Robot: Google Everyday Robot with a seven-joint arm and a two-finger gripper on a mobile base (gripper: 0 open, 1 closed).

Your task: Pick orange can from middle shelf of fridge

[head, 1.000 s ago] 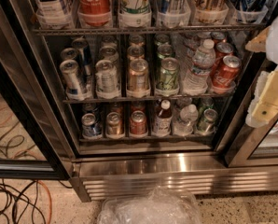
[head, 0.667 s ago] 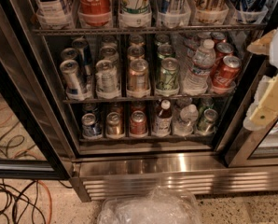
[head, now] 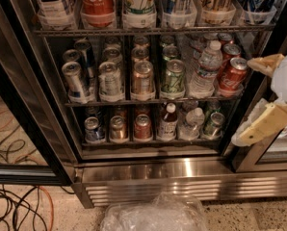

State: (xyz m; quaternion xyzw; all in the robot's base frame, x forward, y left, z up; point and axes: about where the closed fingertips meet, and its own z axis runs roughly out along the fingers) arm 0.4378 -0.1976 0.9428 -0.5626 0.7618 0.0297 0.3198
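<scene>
**Orange can upright, front of middle shelf**

Orange can [head: 142,77]: long axis vertical, silver top up, front of the third lane from the left on the middle shelf [head: 85,103] of the fridge [head: 148,173]. Front row holds six: two silver cans, the orange can, one green can [head: 174,76], one water bottle [head: 204,69], one red can [head: 232,76]. Gripper [head: 243,100] at right, fingers spread, empty. The bottle and red can stand between it and the orange can.

Coppery orange can [head: 142,77]; cream gripper [head: 244,100], right
</scene>
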